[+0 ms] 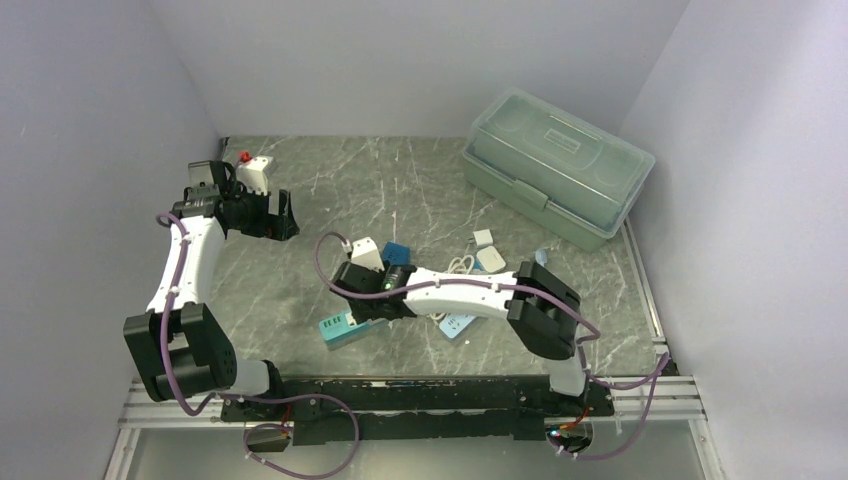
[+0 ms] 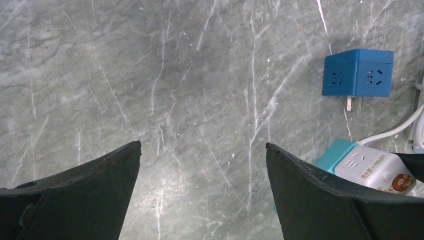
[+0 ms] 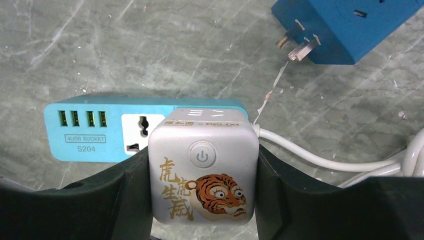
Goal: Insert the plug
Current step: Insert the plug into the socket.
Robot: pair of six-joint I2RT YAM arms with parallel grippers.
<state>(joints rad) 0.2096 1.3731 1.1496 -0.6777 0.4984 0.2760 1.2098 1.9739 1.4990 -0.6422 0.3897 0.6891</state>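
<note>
The right gripper [image 3: 202, 165] is clasping the white tiger plug [image 3: 200, 145] over the teal socket strip [image 3: 95, 132], a blue adapter [image 3: 345, 25] lying near. The left gripper [image 2: 203, 144] is hanging spread wide above the marble table [image 1: 420, 180], a green toolbox [image 1: 555, 165] sitting near pale walls [image 1: 400, 60].

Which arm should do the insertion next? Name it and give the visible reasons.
Right. The right gripper is clamped on the white tiger-print plug, directly beside the socket of the teal power strip. The left gripper is open, holding nothing, over the table off to one side.
</note>
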